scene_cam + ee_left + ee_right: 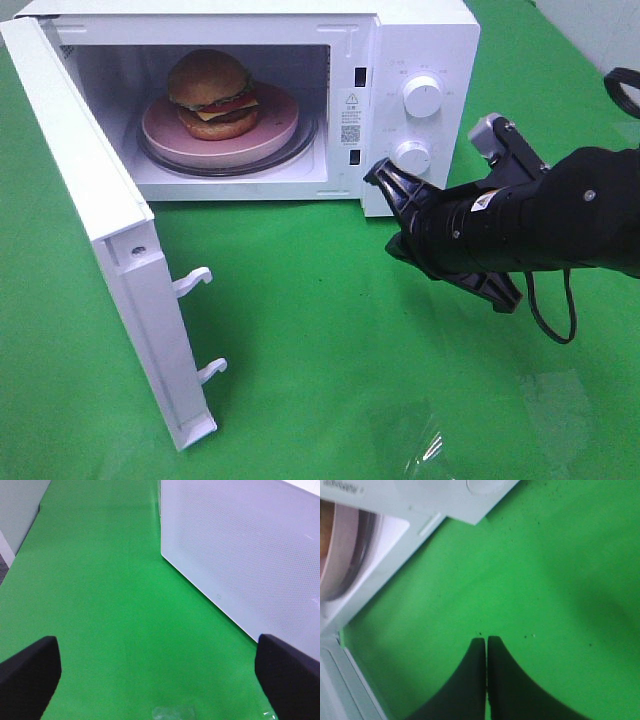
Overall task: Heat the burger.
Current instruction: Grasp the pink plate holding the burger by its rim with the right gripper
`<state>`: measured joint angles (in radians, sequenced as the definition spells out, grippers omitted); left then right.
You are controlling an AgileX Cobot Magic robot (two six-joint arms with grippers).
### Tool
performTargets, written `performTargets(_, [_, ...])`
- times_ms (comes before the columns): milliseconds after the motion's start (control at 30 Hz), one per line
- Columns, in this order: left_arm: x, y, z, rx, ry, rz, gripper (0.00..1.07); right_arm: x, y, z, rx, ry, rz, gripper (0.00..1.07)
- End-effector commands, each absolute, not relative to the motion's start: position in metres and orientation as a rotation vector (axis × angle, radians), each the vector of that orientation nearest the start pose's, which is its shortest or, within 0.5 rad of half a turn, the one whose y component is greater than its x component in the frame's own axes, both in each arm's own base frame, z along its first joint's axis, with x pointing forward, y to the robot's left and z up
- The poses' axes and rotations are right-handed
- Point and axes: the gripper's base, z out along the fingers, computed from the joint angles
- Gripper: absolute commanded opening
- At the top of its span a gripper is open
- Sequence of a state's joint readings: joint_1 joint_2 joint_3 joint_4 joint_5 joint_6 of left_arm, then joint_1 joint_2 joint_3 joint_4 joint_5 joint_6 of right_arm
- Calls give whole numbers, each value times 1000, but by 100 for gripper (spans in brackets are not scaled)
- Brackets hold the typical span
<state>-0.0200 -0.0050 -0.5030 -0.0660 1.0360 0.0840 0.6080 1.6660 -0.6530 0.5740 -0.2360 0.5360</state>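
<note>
The burger sits on a round pink plate inside the white microwave, whose door stands wide open to the left. My right gripper hovers over the green cloth just in front of the microwave's lower knob, to the right of the opening. In the right wrist view its fingers are pressed together and hold nothing, and the plate's edge shows there. My left gripper is open and empty beside the door's outer face. It does not show in the exterior view.
A green cloth covers the table. The open door's two latch hooks stick out towards the middle. A clear scrap of plastic lies near the front edge and also shows in the left wrist view. An upper knob sits above the lower one.
</note>
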Motion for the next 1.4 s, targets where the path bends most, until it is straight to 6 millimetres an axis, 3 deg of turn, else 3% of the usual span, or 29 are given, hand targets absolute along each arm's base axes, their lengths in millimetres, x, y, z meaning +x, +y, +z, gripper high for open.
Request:
performTargets(33, [-8, -5, 279, 100, 1994, -35, 103, 246, 163, 159, 465, 2410, 664, 3])
performTargets(133, [-8, -5, 279, 100, 1994, -35, 103, 243, 163, 160, 374, 2449, 642, 3])
performTargets(333, [-8, -5, 279, 100, 1994, -35, 103, 230, 165, 163, -35, 2612, 538, 3])
performTargets(433, [-8, -5, 279, 100, 1994, -35, 103, 229, 166, 164, -79, 2632, 525, 3])
performTargets(500, [-8, -5, 279, 100, 1994, -35, 103, 231, 168, 172, -307, 2688, 424, 3])
performTargets(533, [-8, -5, 279, 100, 1994, -35, 103, 231, 168, 172, -307, 2688, 424, 3])
performTargets(567, [-8, -5, 279, 100, 1994, -35, 103, 234, 167, 176, -432, 2687, 350, 4])
performTargets(633, [-8, -5, 279, 100, 1994, -35, 103, 235, 167, 179, -503, 2681, 309, 4])
performTargets(667, [-8, -5, 279, 100, 1994, -35, 103, 238, 166, 183, -650, 2656, 237, 4])
performTargets(700, [-8, -5, 279, 100, 1994, -35, 103, 238, 166, 183, -650, 2656, 237, 4])
performTargets(733, [-8, -5, 279, 100, 1994, -35, 103, 240, 165, 187, -806, 2623, 164, 4])
performTargets(767, [-8, -5, 279, 100, 1994, -35, 103, 240, 165, 187, -806, 2623, 164, 4])
performTargets(800, [-8, -5, 279, 100, 1994, -35, 103, 242, 165, 190, -954, 2579, 115, 4])
performTargets(867, [-8, -5, 279, 100, 1994, -35, 103, 242, 165, 192, -1038, 2549, 90, 4])
performTargets(900, [-8, -5, 279, 100, 1994, -35, 103, 244, 166, 194, -1207, 2464, 52, 4])
performTargets(933, [-8, -5, 279, 100, 1994, -35, 103, 244, 166, 194, -1207, 2464, 52, 4])
performTargets(967, [-8, -5, 279, 100, 1994, -35, 103, 245, 166, 195, -1372, 2369, 14, 4])
performTargets(1000, [-8, -5, 279, 100, 1994, -35, 103, 245, 166, 195, -1372, 2369, 14, 4])
performTargets(1067, [-8, -5, 279, 100, 1994, -35, 103, 246, 168, 197, -1627, 2186, -51, 5])
performTargets(1100, [-8, -5, 279, 100, 1994, -35, 103, 246, 168, 197, -1627, 2186, -51, 5])
performTargets(1133, [-8, -5, 279, 100, 1994, -35, 103, 247, 168, 198, -1785, 2056, -95, 6])
performTargets(1167, [-8, -5, 279, 100, 1994, -35, 103, 247, 168, 198, -1785, 2056, -95, 6])
performTargets(1300, [-8, -5, 279, 100, 1994, -35, 103, 248, 169, 200, -2059, 1790, -177, 11])
performTargets(1400, [-8, -5, 279, 100, 1994, -35, 103, 248, 169, 200, -2134, 1705, -201, 14])
